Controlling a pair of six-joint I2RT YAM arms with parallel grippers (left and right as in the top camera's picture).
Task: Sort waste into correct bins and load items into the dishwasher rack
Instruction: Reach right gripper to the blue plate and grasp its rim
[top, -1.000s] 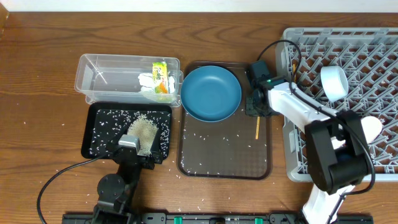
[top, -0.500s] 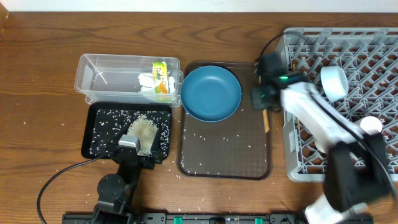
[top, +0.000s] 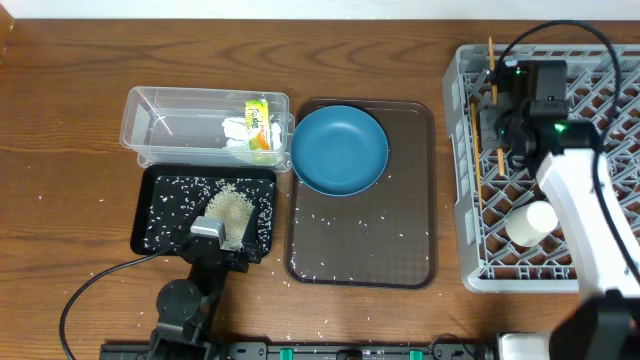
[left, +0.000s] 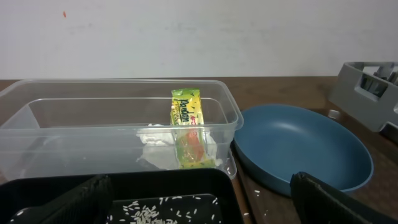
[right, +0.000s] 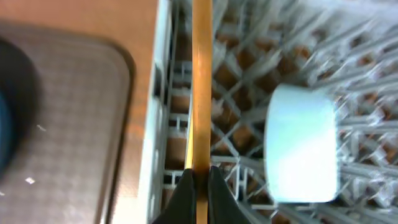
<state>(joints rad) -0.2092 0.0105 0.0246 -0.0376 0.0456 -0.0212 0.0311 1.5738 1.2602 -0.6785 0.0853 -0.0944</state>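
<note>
Step in hand: loading a chopstick into the rack. R gripper (top: 497, 100) is clenched on one chopstick (top: 493, 70). R wrist view shows both tips pinching it near its lower end, w/ the stick running straight up the frame. Overhead puts it at upper right of frame, over the rack's (top: 465, 250) left columns, lengthwise along the rack's left wall. Can't tell if the stick touches the lattice yet.

A 2nd stick (top: 480, 180) seems to lie just below-left of it inside the rack, too thin to be sure. White cup (top: 530, 222) sits in the rack, lower part. Bowl & pink cup not made out, arm covers much of the rack.

L gripper (left: 199, 186) is released, fingers wide apart w/ nothing btwn them, parked over the black tray (top: 140, 215) at lower left, which holds a rice (top: 230, 208) pile. Clear tub (top: 135, 130) at upper left holds the wrapper (top: 260, 125) & tissue (top: 238, 135). Blue plate (top: 340, 150) at center top, on the brown tray (top: 360, 250), w/ stray grains below it.

Next, my read: lower the stick flat across the lattice ribs so it can't drop thru a cell, then let go & lift clear. Plate looks like the biggest item left to load.
</note>
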